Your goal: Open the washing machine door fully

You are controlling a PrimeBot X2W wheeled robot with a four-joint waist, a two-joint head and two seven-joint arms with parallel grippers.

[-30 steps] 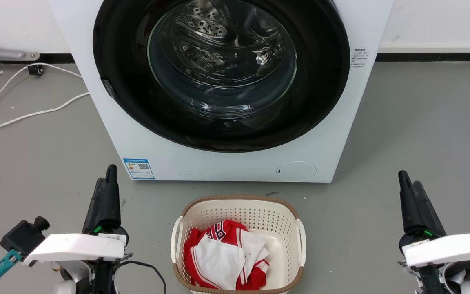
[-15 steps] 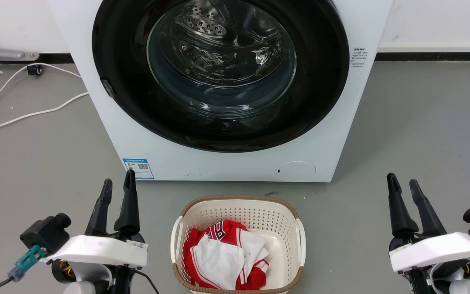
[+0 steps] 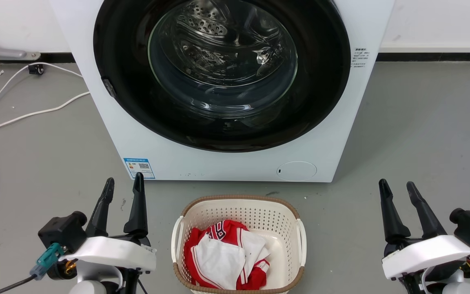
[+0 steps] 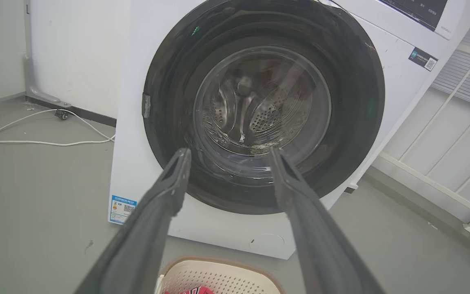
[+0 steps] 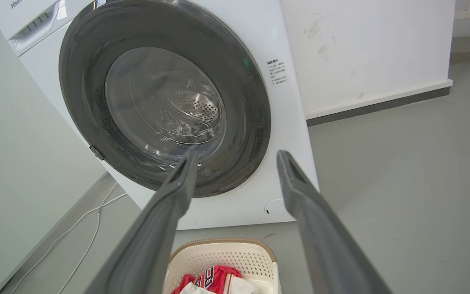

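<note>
While the washing machine door (image 3: 222,69) lies closed, flat against the front of the white machine (image 3: 375,24) at the far middle of the scene, both grippers sit low at the near edge, well apart from it. At near left, the left gripper (image 3: 124,178) has its two dark fingers spread with a clear gap between them and nothing held; its tips point towards the machine's lower left corner, close to the blue label (image 3: 139,168). At near right, the right gripper (image 3: 396,183) is likewise parted and empty, over bare grey floor (image 3: 422,122). A small grey catch (image 3: 108,87) sits on the door's left rim. Below the door, towards the right, is a small round white flap (image 3: 296,170). Between the grippers, just near of the machine, stands a cream laundry basket (image 3: 239,201) with red and white clothing (image 3: 222,253) inside. A white cable (image 3: 35,113) trails over the floor at far left.
</note>
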